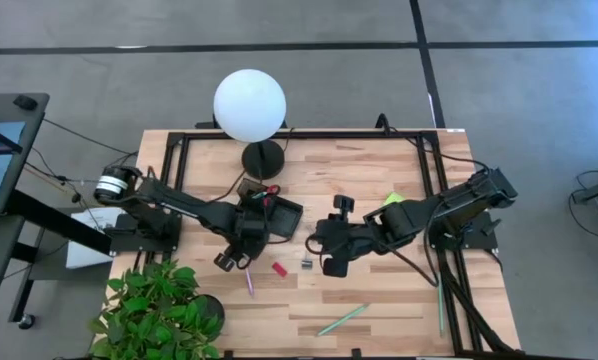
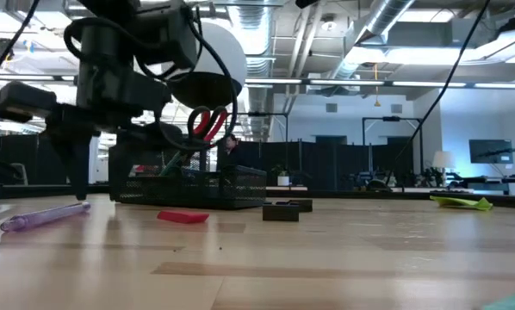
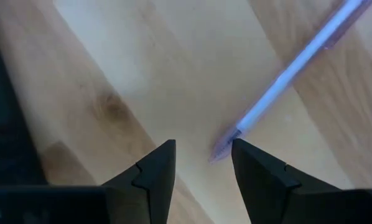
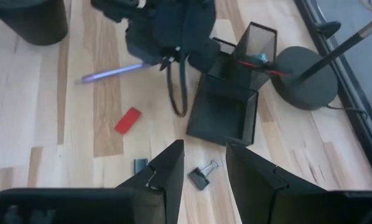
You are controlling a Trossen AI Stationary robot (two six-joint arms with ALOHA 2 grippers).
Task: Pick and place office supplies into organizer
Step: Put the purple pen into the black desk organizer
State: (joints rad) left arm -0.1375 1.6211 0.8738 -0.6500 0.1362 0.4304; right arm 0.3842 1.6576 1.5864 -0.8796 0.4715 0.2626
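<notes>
- I am at the pick-up step — my left gripper (image 3: 201, 163) hangs low over the tip of the purple pen (image 1: 249, 281), and nothing is in it.
- Its fingers (image 3: 153, 174) are open with a small gap, and the pen's tip lies just ahead of that gap, closer to one finger.
- The pen lies flat on the table (image 1: 399, 310), just in front of the organizer (image 1: 274, 215) and beside the red block (image 1: 278, 268).
- In the high view its long axis runs almost straight toward the table's front edge, leaning a little; I cannot tell which end is the writing end.
- Next, I think I must slide a bit along the pen so the fingers sit on both sides, go down, then squeeze.
- My right gripper (image 4: 203, 163) waits over the black clips (image 4: 201, 176), fingers part open and empty.
</notes>
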